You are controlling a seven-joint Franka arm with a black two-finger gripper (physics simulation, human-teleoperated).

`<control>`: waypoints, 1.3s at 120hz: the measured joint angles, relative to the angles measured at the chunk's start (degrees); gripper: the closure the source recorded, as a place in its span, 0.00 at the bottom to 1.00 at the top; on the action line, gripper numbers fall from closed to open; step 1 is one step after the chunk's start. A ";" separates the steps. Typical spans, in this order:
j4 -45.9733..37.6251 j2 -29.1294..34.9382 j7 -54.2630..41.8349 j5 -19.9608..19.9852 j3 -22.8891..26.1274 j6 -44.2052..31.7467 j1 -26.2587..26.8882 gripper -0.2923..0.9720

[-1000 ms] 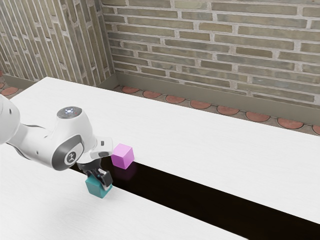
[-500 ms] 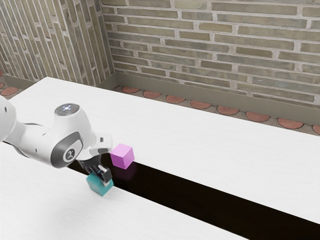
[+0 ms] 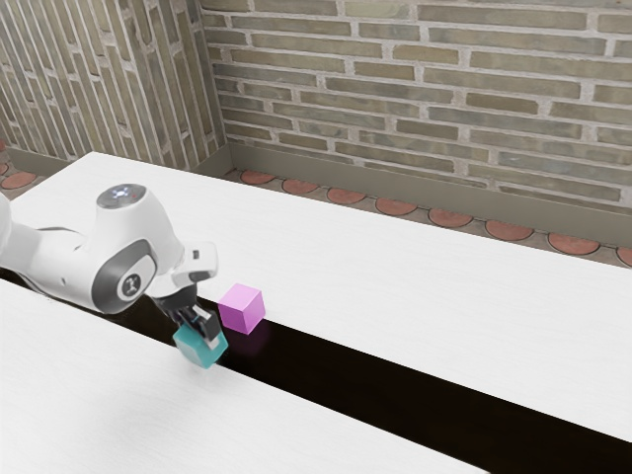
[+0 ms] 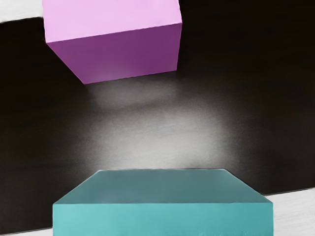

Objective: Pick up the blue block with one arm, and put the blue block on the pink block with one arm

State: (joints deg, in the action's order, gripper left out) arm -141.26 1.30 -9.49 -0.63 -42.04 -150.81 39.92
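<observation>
Right, fingers point(image 3: 205, 324) clamped on the blue block point(image 3: 200, 349) from two sides; block's top sits between them, the rest hangs below, tilted; it's over the near edge of the table's point(image 3: 415, 267) dark strip point(image 3: 395, 395); pink block point(image 3: 242, 308) close by at the strip's far edge, not touching.

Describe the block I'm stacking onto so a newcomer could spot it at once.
Find the white table and the dark strip running across it. At the strip's far edge, near the arm, sits the pink block. It is the only pink cube and stands free, whereas the blue block beside it is gripped in the black fingers.
</observation>
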 joint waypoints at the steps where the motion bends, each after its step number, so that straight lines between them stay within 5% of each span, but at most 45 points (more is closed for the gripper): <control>1: 0.60 -0.05 0.06 0.09 -0.07 0.48 -0.03 0.50; 38: 21.02 -11.20 0.96 7.70 -0.40 19.11 -2.98 0.51; 52: 26.21 -14.74 0.35 9.31 11.51 23.73 -13.97 0.51; 63: 29.09 -16.04 -0.07 9.83 15.00 26.41 -17.39 0.52; 87: 36.51 -20.75 -0.97 11.86 16.35 31.12 -18.24 0.51; 156: 40.44 -23.60 -2.98 15.23 16.82 34.45 -19.63 0.50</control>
State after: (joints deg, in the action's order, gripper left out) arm -100.82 -22.31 -12.47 14.60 -25.23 -116.36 20.29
